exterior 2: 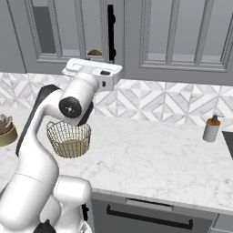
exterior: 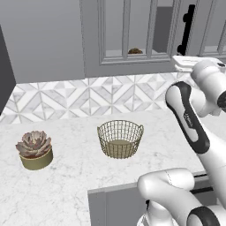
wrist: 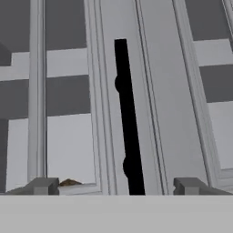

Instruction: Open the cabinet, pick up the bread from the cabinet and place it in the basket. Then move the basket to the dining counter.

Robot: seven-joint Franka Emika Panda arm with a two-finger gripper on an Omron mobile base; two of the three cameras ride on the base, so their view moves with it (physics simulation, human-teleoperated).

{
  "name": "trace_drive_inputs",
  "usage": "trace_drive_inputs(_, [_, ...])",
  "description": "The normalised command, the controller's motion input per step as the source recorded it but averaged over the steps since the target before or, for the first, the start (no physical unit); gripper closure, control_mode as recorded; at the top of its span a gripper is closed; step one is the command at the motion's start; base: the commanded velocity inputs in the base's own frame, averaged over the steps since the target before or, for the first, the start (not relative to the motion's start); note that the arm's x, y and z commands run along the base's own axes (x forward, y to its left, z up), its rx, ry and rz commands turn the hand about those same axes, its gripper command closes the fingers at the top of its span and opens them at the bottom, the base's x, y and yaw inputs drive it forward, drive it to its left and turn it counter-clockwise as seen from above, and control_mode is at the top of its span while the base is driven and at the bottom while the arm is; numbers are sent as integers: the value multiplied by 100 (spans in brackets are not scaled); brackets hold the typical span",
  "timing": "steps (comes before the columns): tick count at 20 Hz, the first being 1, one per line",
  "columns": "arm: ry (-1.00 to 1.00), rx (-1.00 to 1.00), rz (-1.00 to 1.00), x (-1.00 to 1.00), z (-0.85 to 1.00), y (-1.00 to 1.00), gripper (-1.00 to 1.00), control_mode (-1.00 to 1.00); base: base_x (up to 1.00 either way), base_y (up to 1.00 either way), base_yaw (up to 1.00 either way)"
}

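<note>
Grey glass-paned wall cabinet (wrist: 150, 113) with long black bar handle (wrist: 127, 118) is sitting shut straight ahead of the claw (wrist: 116, 185), fingers spread wide, handle between them, not touching. Small lumpy brown bread roll (exterior: 135, 51) is lying behind the glass, left of the claw. Round golden wire-mesh basket (exterior: 120, 138) is standing below on the white marble counter (exterior 2: 154, 159), beside a pinkish succulent in a tan pot (exterior: 34, 149); a soap dispenser (exterior 2: 211, 128) is standing well off right.

succulent (exterior: 34, 144); soap dispenser (exterior 2: 211, 129)
</note>
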Motion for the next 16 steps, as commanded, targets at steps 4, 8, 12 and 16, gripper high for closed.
trace_drive_inputs(4, [0, 6, 0, 38, 2, -30, -100, -100, 0, 0, 0])
trace_drive_inputs(8, [0, 1, 2, 33, 0, -38, -100, -100, 0, 0, 0])
trace_drive_inputs(12, [-3, 0, 10, 27, 0, -4, -100, -100, 0, 0, 0])
trace_drive_inputs(16, [-5, 0, 9, 30, 1, 4, -100, -100, 0, 0, 0])
